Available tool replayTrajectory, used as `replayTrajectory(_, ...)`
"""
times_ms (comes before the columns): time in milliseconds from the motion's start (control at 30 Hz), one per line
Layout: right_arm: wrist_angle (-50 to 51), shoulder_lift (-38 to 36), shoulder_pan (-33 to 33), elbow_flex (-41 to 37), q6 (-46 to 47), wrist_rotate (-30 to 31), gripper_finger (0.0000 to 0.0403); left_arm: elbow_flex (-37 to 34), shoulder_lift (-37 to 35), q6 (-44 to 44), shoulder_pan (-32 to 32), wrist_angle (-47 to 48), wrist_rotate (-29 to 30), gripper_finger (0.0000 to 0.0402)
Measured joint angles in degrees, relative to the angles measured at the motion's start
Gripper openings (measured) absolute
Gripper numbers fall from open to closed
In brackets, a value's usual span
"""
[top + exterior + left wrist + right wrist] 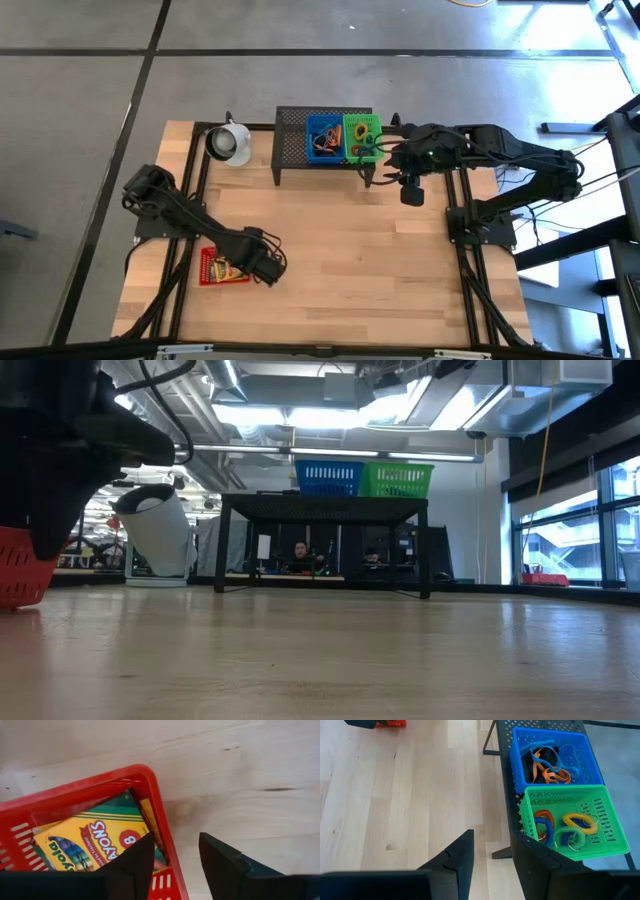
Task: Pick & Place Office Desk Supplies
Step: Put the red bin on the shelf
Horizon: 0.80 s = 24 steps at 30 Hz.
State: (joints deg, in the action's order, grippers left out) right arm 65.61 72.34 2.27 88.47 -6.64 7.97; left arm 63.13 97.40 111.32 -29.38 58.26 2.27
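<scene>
Left tool (272, 268), lower left of the high view, sat released, fingers astride the rim of the red plastic basket (212, 270) holding a yellow crayon box (95, 845).

Right tool (492, 851) hovered unclenched, empty, upper right by the black mesh stand (292, 150).

Risk: clamping the rim could tip the basket on the wooden tabletop (350, 260).

Basket's other contents hidden.

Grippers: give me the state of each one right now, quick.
Left gripper: open, holding nothing, fingers straddling the red basket wall.
Right gripper: open, holding nothing, beside the green basket.
</scene>
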Motion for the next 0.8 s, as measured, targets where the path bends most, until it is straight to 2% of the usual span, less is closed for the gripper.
replayTrajectory(500, 0.02, -0.07, 0.02, 0.0, 0.19, 0.17, 0.013, -0.04, 0.6, -0.45, -0.2, 0.18, -0.3, 0.0011)
replayTrajectory(667, 0.04, -0.09, 0.0, 0.0, 0.19, 0.17, 0.013, 0.31, 0.6, -1.41, -0.16, -2.4, -0.39, 0.001)
replayTrajectory(800, 0.06, -0.09, -0.01, 0.0, 0.19, 0.17, 0.013, 3.09, 0.61, -5.86, -0.16, -4.9, 0.16, 0.0007)
